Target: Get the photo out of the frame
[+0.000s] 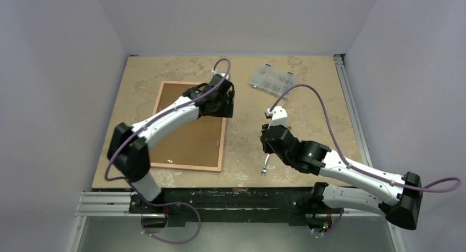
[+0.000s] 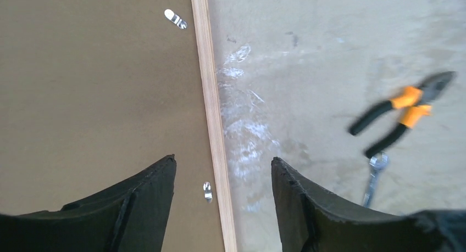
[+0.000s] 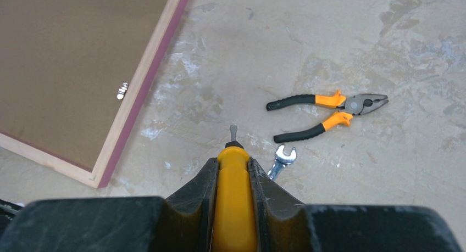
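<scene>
The bench [image 1: 165, 71] has a mottled beige, stone-patterned top with pale scuffs. A clear plastic compartment box [image 1: 273, 79] sits at its far side, right of centre. Nearer, also right of centre, lie pliers [image 3: 324, 115] with orange-and-black handles, jaws pointing right. A small metal wrench [image 3: 281, 158] has its open head just beside the nearer handle's tip. A yellow-handled screwdriver [image 3: 235, 208] points its slim tip away, left of the wrench.

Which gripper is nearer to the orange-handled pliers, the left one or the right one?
Right. The right gripper, shut on a yellow-handled screwdriver, is just beside the pliers. The left gripper, jaws open, sits over the frame, farther off.
</scene>
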Controlling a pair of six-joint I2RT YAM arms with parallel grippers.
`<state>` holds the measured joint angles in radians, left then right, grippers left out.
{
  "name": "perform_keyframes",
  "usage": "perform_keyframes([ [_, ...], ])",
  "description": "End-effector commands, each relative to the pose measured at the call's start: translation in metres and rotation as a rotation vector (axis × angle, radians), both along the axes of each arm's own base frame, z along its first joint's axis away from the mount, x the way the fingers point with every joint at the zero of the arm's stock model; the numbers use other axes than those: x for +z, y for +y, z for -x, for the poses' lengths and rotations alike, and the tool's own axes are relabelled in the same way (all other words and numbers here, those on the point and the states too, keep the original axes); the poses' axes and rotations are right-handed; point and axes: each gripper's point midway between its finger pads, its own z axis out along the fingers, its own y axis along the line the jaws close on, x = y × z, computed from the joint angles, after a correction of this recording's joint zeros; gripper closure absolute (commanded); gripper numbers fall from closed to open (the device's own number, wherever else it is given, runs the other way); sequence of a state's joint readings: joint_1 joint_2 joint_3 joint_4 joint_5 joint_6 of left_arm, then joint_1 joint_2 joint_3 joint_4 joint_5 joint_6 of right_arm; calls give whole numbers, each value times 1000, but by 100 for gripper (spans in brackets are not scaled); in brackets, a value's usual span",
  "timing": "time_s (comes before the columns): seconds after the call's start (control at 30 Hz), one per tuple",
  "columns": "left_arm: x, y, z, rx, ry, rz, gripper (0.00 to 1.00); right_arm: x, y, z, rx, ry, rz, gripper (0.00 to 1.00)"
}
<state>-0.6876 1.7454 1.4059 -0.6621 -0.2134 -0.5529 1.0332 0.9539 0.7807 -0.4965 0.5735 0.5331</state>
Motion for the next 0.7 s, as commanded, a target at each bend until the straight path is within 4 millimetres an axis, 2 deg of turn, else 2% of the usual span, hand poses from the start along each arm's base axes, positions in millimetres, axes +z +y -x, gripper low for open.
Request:
perform_keyframes([
  [0.0,109,43,27,-8,-198,80,36,25,32,-11,61,-31,-69,100],
  [0.17,178,143,79,96,-396,-29,29,29,77,-20,168,-44,-138,100],
  [0.23,198,185,109,153,-463,-79,27,31,100,-21,236,-42,-166,100],
  [0.33,212,227,147,221,-527,-94,27,28,139,-20,348,-18,-208,100],
  [0.43,217,255,178,291,-576,-49,26,27,180,-16,450,11,-237,100],
  [0.53,209,274,202,353,-597,0,26,26,210,-10,514,16,-247,100],
  [0.6,201,284,214,392,-595,25,25,26,229,-7,553,24,-266,100],
  [0.67,193,285,219,407,-586,48,24,26,244,-4,584,38,-278,100],
])
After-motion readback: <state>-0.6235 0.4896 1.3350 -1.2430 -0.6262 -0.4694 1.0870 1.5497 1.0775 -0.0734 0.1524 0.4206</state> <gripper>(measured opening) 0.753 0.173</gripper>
